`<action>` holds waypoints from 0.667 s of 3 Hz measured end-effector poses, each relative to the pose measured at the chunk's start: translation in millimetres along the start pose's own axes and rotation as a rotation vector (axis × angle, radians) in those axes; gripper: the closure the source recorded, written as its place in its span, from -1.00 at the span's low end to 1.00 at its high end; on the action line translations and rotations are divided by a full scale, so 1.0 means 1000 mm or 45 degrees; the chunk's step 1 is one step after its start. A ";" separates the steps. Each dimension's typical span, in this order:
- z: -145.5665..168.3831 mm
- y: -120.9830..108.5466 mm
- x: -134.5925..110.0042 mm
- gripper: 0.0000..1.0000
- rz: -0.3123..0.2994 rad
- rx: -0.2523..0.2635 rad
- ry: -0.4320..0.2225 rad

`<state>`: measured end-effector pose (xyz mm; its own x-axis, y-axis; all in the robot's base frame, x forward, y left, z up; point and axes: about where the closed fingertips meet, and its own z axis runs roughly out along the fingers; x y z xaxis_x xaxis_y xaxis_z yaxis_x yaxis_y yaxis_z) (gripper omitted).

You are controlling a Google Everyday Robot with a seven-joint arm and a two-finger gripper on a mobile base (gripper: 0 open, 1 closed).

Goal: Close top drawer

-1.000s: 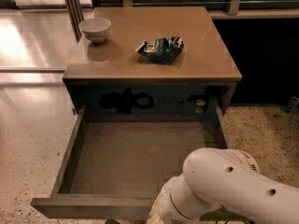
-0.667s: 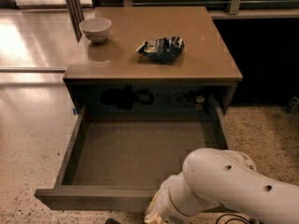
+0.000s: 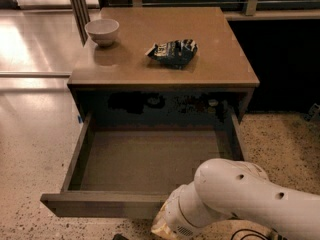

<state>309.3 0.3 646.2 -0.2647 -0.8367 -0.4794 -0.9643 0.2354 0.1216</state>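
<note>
The top drawer (image 3: 150, 159) of the brown cabinet stands pulled far out, its smooth brown bottom bare and its plain front (image 3: 100, 205) nearest the camera. My white arm (image 3: 250, 204) comes in from the lower right. My gripper (image 3: 164, 225) is at the arm's end, low against the outer face of the drawer front, right of its middle, and mostly hidden by the wrist and the frame's bottom edge.
A white bowl (image 3: 102, 31) and a dark crumpled snack bag (image 3: 172, 52) lie on the cabinet top (image 3: 165, 69). Speckled floor lies to the left and right. A dark wall and rail run behind the cabinet on the right.
The drawer front has moved a little away from the camera, toward the cabinet, and my arm has followed it.
</note>
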 end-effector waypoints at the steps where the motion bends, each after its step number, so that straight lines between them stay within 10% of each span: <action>1: -0.003 -0.009 -0.002 1.00 -0.009 0.055 0.009; 2: -0.004 -0.031 -0.007 1.00 -0.021 0.128 0.008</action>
<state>340.6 -3.4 649.4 -0.2493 -0.8440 -0.4748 -0.9626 0.2699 0.0258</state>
